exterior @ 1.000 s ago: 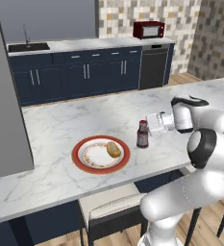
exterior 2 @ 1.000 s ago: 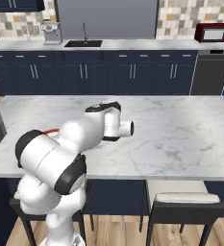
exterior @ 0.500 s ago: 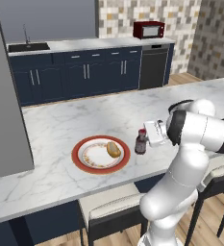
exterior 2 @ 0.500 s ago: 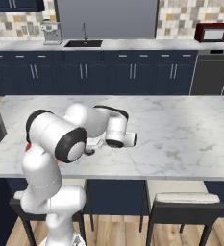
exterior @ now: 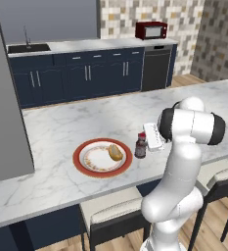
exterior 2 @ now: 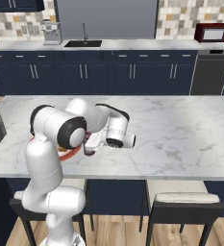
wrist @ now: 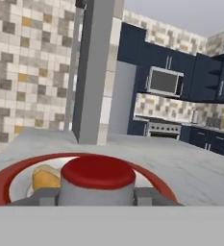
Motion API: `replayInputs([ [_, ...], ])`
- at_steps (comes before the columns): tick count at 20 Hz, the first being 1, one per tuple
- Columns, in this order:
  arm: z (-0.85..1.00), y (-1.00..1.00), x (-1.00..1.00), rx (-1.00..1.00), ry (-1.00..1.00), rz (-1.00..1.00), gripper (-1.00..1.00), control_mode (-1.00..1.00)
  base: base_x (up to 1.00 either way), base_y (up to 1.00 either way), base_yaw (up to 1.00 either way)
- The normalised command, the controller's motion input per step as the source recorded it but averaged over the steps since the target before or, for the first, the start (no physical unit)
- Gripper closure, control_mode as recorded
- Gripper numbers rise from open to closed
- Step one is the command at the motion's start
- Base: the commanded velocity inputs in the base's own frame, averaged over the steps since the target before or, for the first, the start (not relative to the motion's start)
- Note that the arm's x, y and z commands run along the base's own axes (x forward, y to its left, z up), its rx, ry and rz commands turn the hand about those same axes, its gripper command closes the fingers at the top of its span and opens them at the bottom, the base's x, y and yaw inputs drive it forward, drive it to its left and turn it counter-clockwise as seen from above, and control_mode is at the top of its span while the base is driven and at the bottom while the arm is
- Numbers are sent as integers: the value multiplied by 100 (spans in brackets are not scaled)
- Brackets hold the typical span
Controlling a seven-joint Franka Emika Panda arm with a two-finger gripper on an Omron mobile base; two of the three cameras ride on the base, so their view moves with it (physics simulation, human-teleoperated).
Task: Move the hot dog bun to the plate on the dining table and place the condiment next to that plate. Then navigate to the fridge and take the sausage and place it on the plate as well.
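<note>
The plate [exterior: 85, 148] is showing a broad orange-red rim around a white, faintly patterned centre. The hot dog bun [exterior: 115, 152] on it is glowing golden-tan. The condiment [exterior: 141, 146] is wearing a red cap above dark red-brown sauce. The dining table [exterior: 76, 125] is displaying white marble with grey veins. The cabinets [exterior: 86, 78] are showing dark navy, the microwave [exterior: 151, 30] red.

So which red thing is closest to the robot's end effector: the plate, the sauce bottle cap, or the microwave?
The sauce bottle's red cap, sitting right between the end effector's fingertips. The red-rimmed plate lies just beyond it, and the red microwave sits far off on the back counter.
</note>
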Motion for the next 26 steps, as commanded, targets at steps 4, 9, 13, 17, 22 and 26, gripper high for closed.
replayInputs([
  [4, -37, 8, 30, 0, -2, 0, 100, -100, 0, 0, 0],
  [9, -49, 0, 0, 0, -2, 0, -100, -100, 0, 0, 0],
  [13, -33, 4, -8, 0, 0, 0, -100, -100, 0, 0, 0],
  [17, -6, 18, -16, 0, -4, 0, -100, -100, 0, 0, 0],
  [22, 1, 16, -1, 0, -7, 0, -100, -100, 0, 0, 0],
  [26, 12, 1, -16, 0, -1, 0, -100, -100, 0, 0, 0],
])
